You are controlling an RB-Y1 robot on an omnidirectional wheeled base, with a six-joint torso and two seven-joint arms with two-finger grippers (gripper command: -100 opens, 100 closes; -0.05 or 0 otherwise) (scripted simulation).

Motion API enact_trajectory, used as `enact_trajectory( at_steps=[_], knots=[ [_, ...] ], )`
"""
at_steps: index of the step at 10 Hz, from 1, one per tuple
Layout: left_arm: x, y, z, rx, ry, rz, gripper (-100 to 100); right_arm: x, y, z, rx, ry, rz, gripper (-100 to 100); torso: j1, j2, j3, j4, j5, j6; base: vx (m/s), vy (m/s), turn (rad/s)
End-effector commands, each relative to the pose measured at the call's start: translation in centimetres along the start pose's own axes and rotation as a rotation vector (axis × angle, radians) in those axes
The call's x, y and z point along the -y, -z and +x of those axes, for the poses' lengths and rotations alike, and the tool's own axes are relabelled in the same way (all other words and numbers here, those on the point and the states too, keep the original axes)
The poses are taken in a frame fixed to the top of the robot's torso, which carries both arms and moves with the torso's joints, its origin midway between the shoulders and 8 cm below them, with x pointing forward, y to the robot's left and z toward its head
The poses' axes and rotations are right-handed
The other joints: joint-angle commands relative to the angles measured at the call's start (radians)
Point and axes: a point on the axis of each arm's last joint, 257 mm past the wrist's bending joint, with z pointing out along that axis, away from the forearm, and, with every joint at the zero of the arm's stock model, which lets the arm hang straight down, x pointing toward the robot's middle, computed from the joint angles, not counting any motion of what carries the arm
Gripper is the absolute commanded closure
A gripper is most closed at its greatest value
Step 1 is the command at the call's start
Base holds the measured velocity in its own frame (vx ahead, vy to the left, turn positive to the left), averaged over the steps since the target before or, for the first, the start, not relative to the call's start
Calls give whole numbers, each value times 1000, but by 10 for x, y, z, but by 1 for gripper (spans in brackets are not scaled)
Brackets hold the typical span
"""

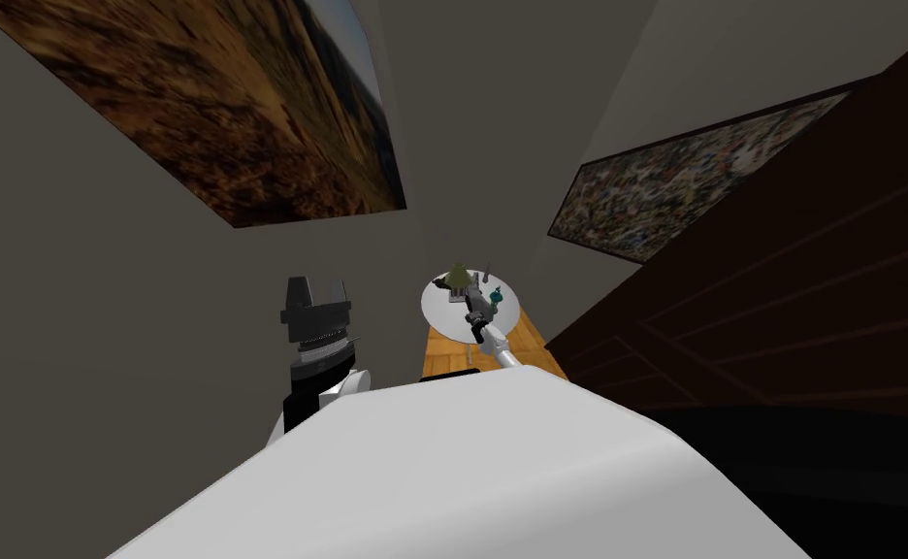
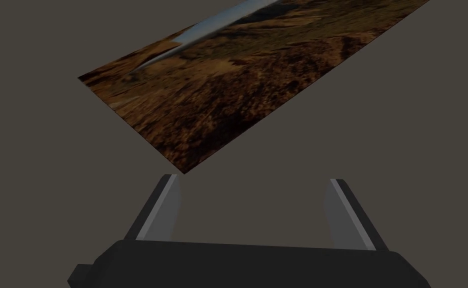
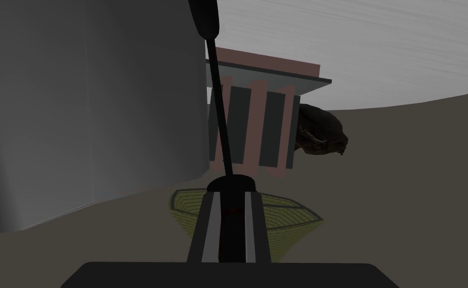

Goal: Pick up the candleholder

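Left hand (image 2: pixel 253 181) a black box, two light grey blade fingers (image 2: pixel 164 212), dark-backed, black ribbed wrist (image 1: pixel 318 340), white forearm (image 1: pixel 347 382)

Top of candleholder (image 3: pixel 219 115) cut off by picture's edge; foot largely hidden between fingers of right gripper (image 3: pixel 230 200), closed on it. Strip of striped box (image 3: pixel 258 125) hidden behind thin dark stem. Dark lumpy thing (image 3: pixel 323 132) just beside striped box, partly behind it, kind unclear. Olive ribbed thing (image 3: pixel 293 220) between striped box and gripper, middle hidden by fingers. Large grey curved surface (image 3: pixel 78 125) on striped box's other side, cut off by edges, unidentifiable. From head, clutter (image 1: pixel 458 280) on round table (image 1: pixel 439 315) too small to name.
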Motion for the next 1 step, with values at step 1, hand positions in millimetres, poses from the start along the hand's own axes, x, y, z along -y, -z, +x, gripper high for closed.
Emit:
enact_trajectory(
  at_steps=[1],
  knots=[
    [0,0,0,0,0,0,0,0,0,0,0,0,0,0,0,0,0,0,0,0,0,0,0]
  ],
)
